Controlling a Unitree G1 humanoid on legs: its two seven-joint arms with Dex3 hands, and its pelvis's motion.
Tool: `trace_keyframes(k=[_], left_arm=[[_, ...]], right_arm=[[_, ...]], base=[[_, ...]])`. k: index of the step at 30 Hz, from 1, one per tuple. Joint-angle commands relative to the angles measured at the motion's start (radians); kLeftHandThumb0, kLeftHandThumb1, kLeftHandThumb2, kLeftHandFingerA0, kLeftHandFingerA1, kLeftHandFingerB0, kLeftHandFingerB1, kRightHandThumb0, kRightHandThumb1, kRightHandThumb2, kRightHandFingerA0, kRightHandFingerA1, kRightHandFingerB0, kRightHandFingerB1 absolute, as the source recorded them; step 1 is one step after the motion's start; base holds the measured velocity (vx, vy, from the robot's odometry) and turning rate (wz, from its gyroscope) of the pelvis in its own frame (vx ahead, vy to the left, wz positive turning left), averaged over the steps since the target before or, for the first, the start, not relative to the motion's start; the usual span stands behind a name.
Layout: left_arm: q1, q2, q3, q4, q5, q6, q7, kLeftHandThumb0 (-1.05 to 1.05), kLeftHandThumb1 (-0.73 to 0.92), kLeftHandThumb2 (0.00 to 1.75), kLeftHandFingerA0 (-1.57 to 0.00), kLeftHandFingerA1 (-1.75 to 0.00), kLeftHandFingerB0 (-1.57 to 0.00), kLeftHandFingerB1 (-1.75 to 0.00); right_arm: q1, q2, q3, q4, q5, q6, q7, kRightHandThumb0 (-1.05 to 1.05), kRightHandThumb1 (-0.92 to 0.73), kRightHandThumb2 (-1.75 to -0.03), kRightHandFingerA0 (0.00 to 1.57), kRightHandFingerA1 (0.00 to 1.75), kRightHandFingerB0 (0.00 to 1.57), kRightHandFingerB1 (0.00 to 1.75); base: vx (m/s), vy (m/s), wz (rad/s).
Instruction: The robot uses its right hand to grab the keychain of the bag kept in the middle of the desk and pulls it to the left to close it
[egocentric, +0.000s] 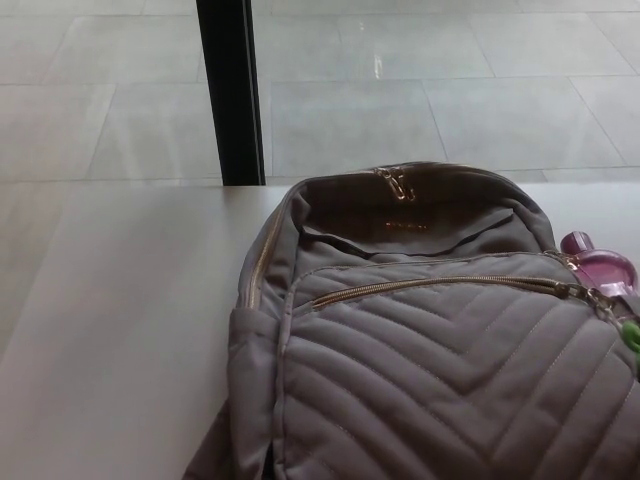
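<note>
Fingers cannot be judged: neither the left hand nor the right hand shows in the head view. A grey-brown quilted bag (430, 370) lies on the white desk (120, 330), near its middle and right. Its keychain (600, 268), a clear pink round charm with a green piece below, hangs at the right end of the gold front zipper (440, 285). The top compartment is zipped shut, with a small gold label on its outer front. Beyond the desk stands a black post (230, 90) on a tiled floor (450, 100).
</note>
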Motion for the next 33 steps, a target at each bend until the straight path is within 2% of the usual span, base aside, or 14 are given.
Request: trace_keyframes(k=[1, 2, 3, 5, 6, 7, 8, 9, 10, 11, 12, 13, 14, 33], left_arm=[[-0.007, 0.037, 0.007, 0.008, -0.036, -0.026, -0.035, -0.6, 0.68, 0.6, -0.47, -0.51, -0.32, -0.35], [-0.006, 0.036, 0.007, 0.004, -0.039, -0.026, -0.035, -0.6, 0.68, 0.6, -0.47, -0.52, -0.33, -0.36], [-0.004, 0.036, 0.008, 0.003, -0.042, -0.024, -0.035, -0.6, 0.68, 0.6, -0.49, -0.53, -0.33, -0.37], [-0.006, 0.037, 0.014, 0.007, -0.054, -0.013, -0.041, -0.58, 0.68, 0.6, -0.47, -0.53, -0.32, -0.36], [-0.007, 0.034, 0.009, 0.004, -0.052, -0.011, -0.038, -0.57, 0.68, 0.6, -0.47, -0.53, -0.32, -0.36], [-0.008, 0.035, 0.009, 0.004, -0.053, -0.011, -0.038, -0.57, 0.68, 0.6, -0.47, -0.53, -0.32, -0.36], [-0.012, 0.036, 0.008, 0.009, -0.054, -0.01, -0.036, -0.57, 0.68, 0.6, -0.46, -0.52, -0.31, -0.36], [-0.012, 0.037, 0.009, 0.014, -0.057, -0.014, -0.04, -0.57, 0.67, 0.6, -0.47, -0.53, -0.32, -0.36], [-0.012, 0.036, 0.013, 0.016, -0.062, -0.011, -0.037, -0.56, 0.66, 0.6, -0.5, -0.53, -0.35, -0.37], [-0.013, 0.037, 0.013, 0.017, -0.063, -0.009, -0.036, -0.57, 0.66, 0.6, -0.49, -0.54, -0.34, -0.37], [-0.014, 0.037, 0.011, 0.018, -0.061, -0.011, -0.036, -0.57, 0.67, 0.6, -0.5, -0.53, -0.34, -0.36], [-0.014, 0.036, 0.009, 0.019, -0.06, -0.014, -0.035, -0.57, 0.67, 0.6, -0.5, -0.53, -0.34, -0.36], [-0.013, 0.037, 0.002, 0.021, -0.053, -0.025, -0.038, -0.58, 0.68, 0.6, -0.48, -0.52, -0.33, -0.36], [-0.033, 0.038, 0.006, 0.04, -0.078, -0.012, -0.032, -0.57, 0.66, 0.6, -0.49, -0.55, -0.33, -0.38]], right_arm=[[0.068, -0.073, 0.113, -0.135, 0.028, 0.088, 0.139, -0.6, -0.7, -0.61, 0.18, 0.45, 0.0, 0.17], [0.074, -0.071, 0.124, -0.139, 0.035, 0.091, 0.142, -0.59, -0.61, -0.8, 0.14, 0.5, 0.0, 0.14], [0.079, -0.075, 0.135, -0.149, 0.036, 0.104, 0.139, -0.57, -0.68, -0.61, 0.17, 0.45, 0.0, 0.2], [0.083, -0.075, 0.152, -0.147, 0.024, 0.086, 0.142, -0.57, -0.68, -0.61, 0.19, 0.46, 0.0, 0.23], [0.083, -0.074, 0.169, -0.131, -0.004, 0.065, 0.143, -0.64, -0.5, -0.87, 0.16, 0.54, 0.0, 0.27], [0.082, -0.075, 0.169, -0.13, -0.004, 0.065, 0.143, -0.64, -0.5, -0.87, 0.16, 0.54, 0.0, 0.27], [0.078, -0.078, 0.181, -0.114, -0.023, 0.051, 0.147, -0.62, -0.68, -0.59, 0.21, 0.48, 0.05, 0.26], [0.076, -0.087, 0.189, -0.101, -0.048, 0.035, 0.151, -0.62, -0.68, -0.59, 0.22, 0.49, 0.05, 0.27], [0.074, -0.096, 0.196, -0.086, -0.07, 0.016, 0.154, -0.36, -0.53, -1.05, 0.06, 0.53, 0.0, 0.5], [0.071, -0.102, 0.199, -0.074, -0.075, 0.015, 0.157, -0.36, -0.5, -1.04, 0.05, 0.52, 0.0, 0.5], [0.069, -0.106, 0.2, -0.067, -0.078, 0.015, 0.158, -0.57, -0.67, -0.59, 0.25, 0.5, 0.08, 0.28], [0.067, -0.11, 0.201, -0.059, -0.083, 0.011, 0.159, -0.57, -0.67, -0.59, 0.25, 0.5, 0.08, 0.28], [0.065, -0.122, 0.202, -0.05, -0.096, 0.015, 0.158, -0.62, -0.53, -0.82, 0.22, 0.56, 0.06, 0.39], [0.034, -0.125, 0.2, -0.029, -0.146, 0.015, 0.134, -0.52, -0.52, -0.82, 0.32, 0.62, 0.14, 0.45]], base=[[0.0, 0.0, 0.0], [0.0, 0.0, 0.0], [0.0, 0.0, 0.0], [0.0, 0.0, 0.0], [0.0, 0.0, 0.0], [0.0, 0.0, 0.0], [0.0, 0.0, 0.0], [0.0, 0.0, 0.0], [0.0, 0.0, 0.0], [0.0, 0.0, 0.0], [0.0, 0.0, 0.0], [0.0, 0.0, 0.0], [0.0, 0.0, 0.0], [0.0, 0.0, 0.0]])
